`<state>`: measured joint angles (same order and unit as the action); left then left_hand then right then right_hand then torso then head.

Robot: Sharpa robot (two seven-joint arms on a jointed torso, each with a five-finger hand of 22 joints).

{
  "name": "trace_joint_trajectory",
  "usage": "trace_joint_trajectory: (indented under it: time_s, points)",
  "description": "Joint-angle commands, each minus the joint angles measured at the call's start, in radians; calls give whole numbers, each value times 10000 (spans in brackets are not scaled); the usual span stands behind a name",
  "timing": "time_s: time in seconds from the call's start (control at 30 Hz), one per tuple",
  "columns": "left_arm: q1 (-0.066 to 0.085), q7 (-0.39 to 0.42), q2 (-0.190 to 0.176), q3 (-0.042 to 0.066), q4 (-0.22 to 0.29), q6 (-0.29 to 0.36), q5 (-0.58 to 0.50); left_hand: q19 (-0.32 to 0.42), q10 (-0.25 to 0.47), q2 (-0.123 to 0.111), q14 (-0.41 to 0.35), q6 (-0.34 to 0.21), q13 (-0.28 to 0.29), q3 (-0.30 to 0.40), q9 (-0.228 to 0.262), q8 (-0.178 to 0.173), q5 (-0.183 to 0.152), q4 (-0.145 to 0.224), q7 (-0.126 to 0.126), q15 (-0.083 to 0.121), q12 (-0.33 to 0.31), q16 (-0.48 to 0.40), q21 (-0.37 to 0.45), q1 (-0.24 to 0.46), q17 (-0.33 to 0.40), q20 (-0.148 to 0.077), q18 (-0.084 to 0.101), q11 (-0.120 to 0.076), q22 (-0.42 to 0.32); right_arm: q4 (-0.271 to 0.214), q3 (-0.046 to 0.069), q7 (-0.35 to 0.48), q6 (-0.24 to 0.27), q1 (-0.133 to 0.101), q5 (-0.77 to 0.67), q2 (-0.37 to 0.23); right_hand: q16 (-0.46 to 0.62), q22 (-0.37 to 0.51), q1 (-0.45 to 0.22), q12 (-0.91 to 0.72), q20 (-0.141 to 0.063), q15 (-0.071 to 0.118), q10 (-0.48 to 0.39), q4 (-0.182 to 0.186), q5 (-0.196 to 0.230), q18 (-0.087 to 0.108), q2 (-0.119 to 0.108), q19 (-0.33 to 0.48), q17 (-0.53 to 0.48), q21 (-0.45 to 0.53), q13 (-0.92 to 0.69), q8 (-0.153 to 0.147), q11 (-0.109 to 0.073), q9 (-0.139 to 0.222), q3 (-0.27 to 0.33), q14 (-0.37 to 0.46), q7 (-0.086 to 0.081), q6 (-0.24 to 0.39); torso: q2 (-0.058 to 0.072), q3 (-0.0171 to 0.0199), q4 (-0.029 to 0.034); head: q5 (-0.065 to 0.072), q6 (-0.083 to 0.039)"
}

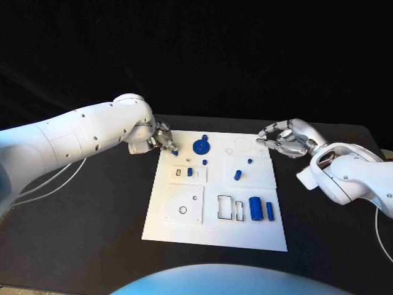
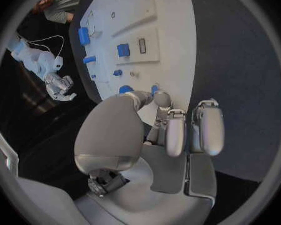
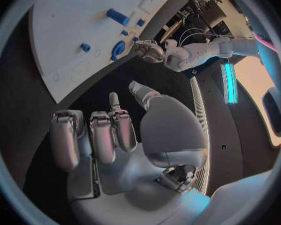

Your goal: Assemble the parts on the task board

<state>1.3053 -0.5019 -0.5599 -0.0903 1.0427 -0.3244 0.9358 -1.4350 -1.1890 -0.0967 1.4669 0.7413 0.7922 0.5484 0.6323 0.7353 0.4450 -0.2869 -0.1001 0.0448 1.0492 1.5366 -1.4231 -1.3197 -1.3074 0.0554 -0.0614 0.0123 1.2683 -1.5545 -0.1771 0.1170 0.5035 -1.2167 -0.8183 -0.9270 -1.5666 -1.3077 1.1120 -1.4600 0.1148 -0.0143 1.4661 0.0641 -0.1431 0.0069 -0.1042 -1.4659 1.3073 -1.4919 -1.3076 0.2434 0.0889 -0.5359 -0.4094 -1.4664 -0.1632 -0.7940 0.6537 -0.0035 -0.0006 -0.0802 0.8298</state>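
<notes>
The white task board (image 1: pixel 183 227) lies in the middle of the black table. My left hand (image 1: pixel 158 137) hovers at the board's far left corner, and its thumb and a fingertip (image 2: pixel 160 99) pinch a small blue part (image 1: pixel 174 150) (image 2: pixel 155 89) just over the board. A blue gear-like disc (image 1: pixel 202 146) sits close beside it. My right hand (image 1: pixel 285 139) hangs at the far right corner, fingers (image 3: pixel 93 135) curled in with nothing in them. Two blue cylinders (image 1: pixel 256 209) lie near the board's right front, and small blue pieces (image 1: pixel 237 174) stand mid-board.
Raised white plates with slots and holes (image 1: pixel 186 204) cover the board's left and middle. A rectangular cut-out (image 1: pixel 225 207) sits left of the cylinders. White cables (image 1: pixel 46 178) trail on the table under my left arm. Black tabletop (image 1: pixel 81 233) surrounds the board.
</notes>
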Motion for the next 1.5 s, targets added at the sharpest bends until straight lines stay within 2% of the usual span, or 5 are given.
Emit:
trace_joint_trajectory:
  time_s: [0.03, 0.4, 0.73, 1.17, 1.5]
  points:
    - [4, 101, -131, 14, 195, 407, -440, -73, -111, -244, 908, 18, 52, 1405, 395, 483, 44, 1261, 90, 79, 73, 56, -70, 129, -2227, 3, 6, -15, 40, -10, 0, 46, -126, 7, -32, 6, -42, -2092, 57, -25, -78, 94, 327, 44, -32, 144, 44, -662, 2635, -3, -1689, 55, -95, -9, 0, -1044, -30, 66, -3, 2, 6, -26, -8]
    - [20, 134, -1231, 119, 1917, 1494, -687, -214, -542, -890, 948, 270, 395, 2971, 639, 949, 103, 1837, 228, 203, 352, 142, -239, 805, -2341, -111, 62, -154, 364, 7, 0, 47, -114, 7, -24, -16, -42, -2084, 52, -25, -79, 94, 327, 53, -34, 147, 46, -656, 2635, 9, -1689, 58, -94, -9, 5, -1044, -30, 68, -25, 20, 31, -72, -22]
    - [-17, 154, -1857, 78, 3283, 2098, -10, -265, -693, -1049, 968, 354, 487, 3338, 725, 1071, 130, 1980, 283, 250, 429, 186, -300, 1042, -2404, -155, 84, -208, 484, 37, 0, 45, -120, 7, -4, -5, -42, -2084, 52, -25, -79, 94, 327, 53, -34, 147, 46, -656, 2635, 9, -1689, 58, -94, -9, 5, -1044, -30, 68, -28, 15, 29, -102, 28]
    - [-479, 140, -2128, 8, 4074, 1958, 1062, -281, -731, -1108, 979, 397, 459, 3498, 755, 1115, 133, 2055, 307, 271, 413, 209, -320, 1130, -2437, -173, 91, -232, 522, 45, -1, 47, -109, 15, -1, -9, -42, -2071, 35, -23, -79, 94, 327, 85, -43, 152, 53, -647, 2635, 29, -1688, 67, -94, -12, 19, -1044, -30, 73, -24, 11, 21, -124, 29]
    - [-575, 131, -2130, -17, 4263, 1715, 1385, -288, -747, -1156, 988, 429, 399, 3609, 777, 1149, 154, 2118, 325, 286, 373, 231, -330, 1187, -2468, -186, 94, -249, 541, 44, -1, 52, -109, 26, -1, -11, -42, -2071, 35, -23, -79, 94, 327, 85, -43, 152, 53, -647, 2635, 29, -1688, 67, -94, -12, 19, -1044, -30, 73, -21, 21, 20, -158, 51]
